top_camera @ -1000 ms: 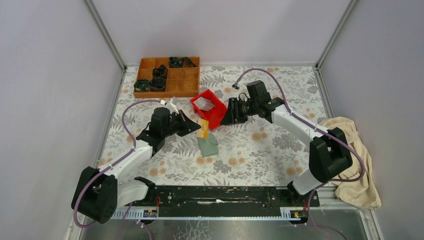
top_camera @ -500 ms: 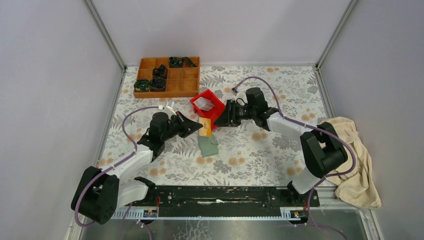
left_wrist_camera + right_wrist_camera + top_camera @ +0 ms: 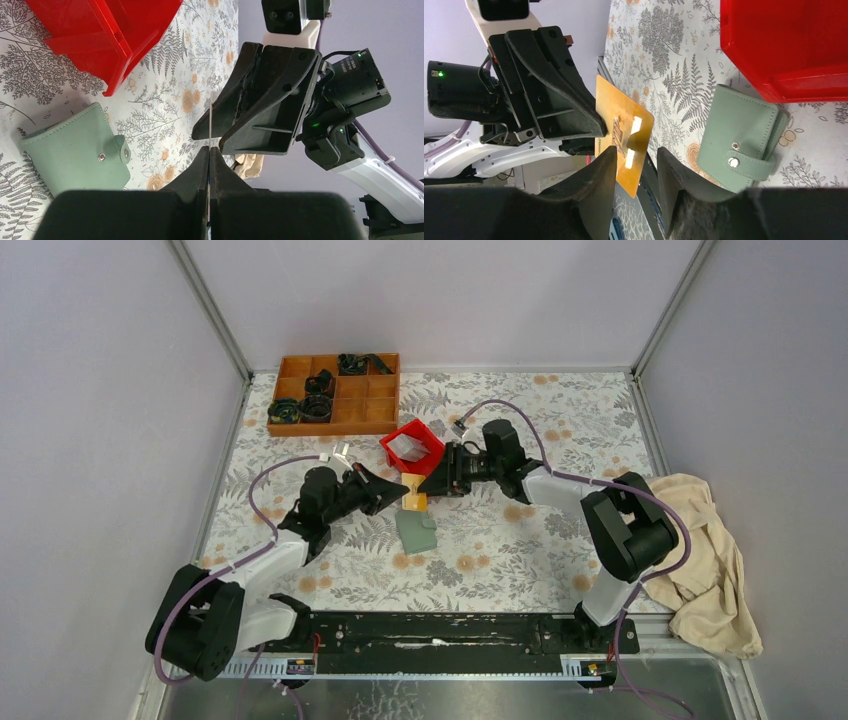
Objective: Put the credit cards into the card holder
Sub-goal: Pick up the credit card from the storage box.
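My left gripper is shut on a yellow-tan credit card and holds it upright above the table. In the left wrist view the card shows edge-on, rising from my shut gripper. My right gripper is open, its fingers on either side of the card's far end. The right wrist view shows the card between my open right gripper. The sage-green card holder lies shut but unsnapped on the table just below; it also shows in both wrist views. What look like more cards show in the red bin.
A red plastic bin stands just behind the two grippers. A brown wooden compartment tray with black parts sits at the back left. A beige cloth lies at the right edge.
My right gripper has moved slightly left until its open fingers straddle the card. My left gripper has kept hold of the card and shifted slightly right.
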Robot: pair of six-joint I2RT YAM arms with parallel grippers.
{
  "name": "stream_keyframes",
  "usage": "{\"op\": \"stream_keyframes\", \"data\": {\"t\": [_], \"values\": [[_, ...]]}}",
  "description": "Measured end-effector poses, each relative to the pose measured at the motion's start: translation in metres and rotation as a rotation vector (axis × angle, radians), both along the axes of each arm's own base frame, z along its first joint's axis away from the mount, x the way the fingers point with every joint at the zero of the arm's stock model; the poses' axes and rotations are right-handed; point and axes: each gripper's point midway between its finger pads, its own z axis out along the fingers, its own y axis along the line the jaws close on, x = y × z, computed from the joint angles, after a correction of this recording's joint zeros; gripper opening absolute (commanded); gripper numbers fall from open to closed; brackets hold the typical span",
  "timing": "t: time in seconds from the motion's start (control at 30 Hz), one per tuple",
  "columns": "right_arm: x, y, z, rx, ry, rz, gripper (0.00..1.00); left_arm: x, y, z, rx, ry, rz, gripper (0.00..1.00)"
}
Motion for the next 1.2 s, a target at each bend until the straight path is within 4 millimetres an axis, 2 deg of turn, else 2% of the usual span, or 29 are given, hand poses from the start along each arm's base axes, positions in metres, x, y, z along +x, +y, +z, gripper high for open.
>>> {"op": "stream_keyframes", "data": {"t": [0.13,0.33,0.37,0.43,0.5,0.63,0.73,0.87,1.03,1.2], "values": [[-0.001,0.004,0.0,0.016,0.006,0.006,0.39,-0.001,-0.001,0.0,-0.018,0.008,0.001,0.0],[-0.003,0.008,0.004,0.06,0.024,0.012,0.0,0.001,-0.001,-0.001,-0.034,0.014,0.007,0.01],[-0.002,0.009,0.006,0.071,0.029,0.01,0.0,0.001,0.0,-0.004,-0.033,0.024,0.012,0.05],[-0.003,0.009,0.007,0.083,0.041,0.009,0.0,0.001,0.001,-0.008,-0.037,0.036,0.015,0.24],[-0.004,0.009,0.007,0.093,0.056,0.009,0.0,0.0,0.001,-0.009,-0.035,0.04,0.013,0.38],[-0.008,0.011,0.006,0.092,0.059,0.023,0.0,-0.002,0.003,-0.019,-0.003,0.066,0.014,0.52],[-0.009,0.008,-0.005,0.026,0.063,0.028,0.0,-0.004,0.009,-0.032,0.054,0.093,0.034,0.54],[0.0,0.001,-0.016,-0.118,0.019,0.026,0.0,-0.006,0.025,-0.051,0.161,0.144,0.096,0.54],[0.01,-0.006,-0.009,-0.297,-0.071,0.042,0.0,-0.011,0.042,-0.072,0.269,0.191,0.146,0.52],[0.001,-0.003,-0.003,-0.448,-0.139,0.111,0.0,-0.015,0.051,-0.085,0.336,0.216,0.163,0.43]]}}
